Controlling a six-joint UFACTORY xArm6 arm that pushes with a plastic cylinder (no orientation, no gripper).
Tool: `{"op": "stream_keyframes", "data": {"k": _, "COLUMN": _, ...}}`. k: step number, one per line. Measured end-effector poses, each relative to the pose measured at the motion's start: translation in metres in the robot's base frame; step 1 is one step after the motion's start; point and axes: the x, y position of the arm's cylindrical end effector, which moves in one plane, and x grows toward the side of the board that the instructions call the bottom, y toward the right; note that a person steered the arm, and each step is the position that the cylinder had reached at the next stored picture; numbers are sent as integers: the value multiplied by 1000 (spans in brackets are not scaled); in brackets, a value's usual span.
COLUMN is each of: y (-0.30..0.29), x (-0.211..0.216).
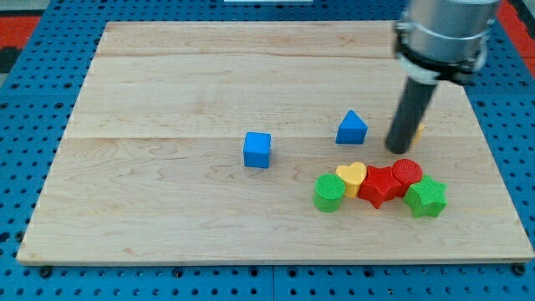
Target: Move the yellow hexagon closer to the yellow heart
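The yellow heart [352, 176] lies in a cluster at the view's lower right, touching a green cylinder [328, 192] on its left and a red star [380, 185] on its right. The yellow hexagon [419, 130] is almost wholly hidden behind the rod; only a sliver shows at the rod's right edge. My tip [396, 149] rests on the board just left of and in front of that sliver, above the cluster and to the right of the blue triangle [352, 128].
A blue cube [257, 150] sits near the board's middle. A red cylinder [407, 172] and a green star [426, 196] close the cluster's right end. The wooden board [167, 209] lies on a blue pegboard.
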Motion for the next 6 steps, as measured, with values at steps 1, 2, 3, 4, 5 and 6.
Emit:
{"op": "stream_keyframes", "data": {"k": 1, "y": 50, "x": 0}}
{"op": "stream_keyframes", "data": {"k": 2, "y": 81, "x": 9}}
{"op": "stream_keyframes", "data": {"k": 3, "y": 84, "x": -39}}
{"op": "stream_keyframes", "data": {"k": 4, "y": 30, "x": -45}}
{"op": "stream_keyframes", "data": {"k": 5, "y": -40, "x": -17}}
{"op": "stream_keyframes", "data": {"k": 6, "y": -69, "x": -12}}
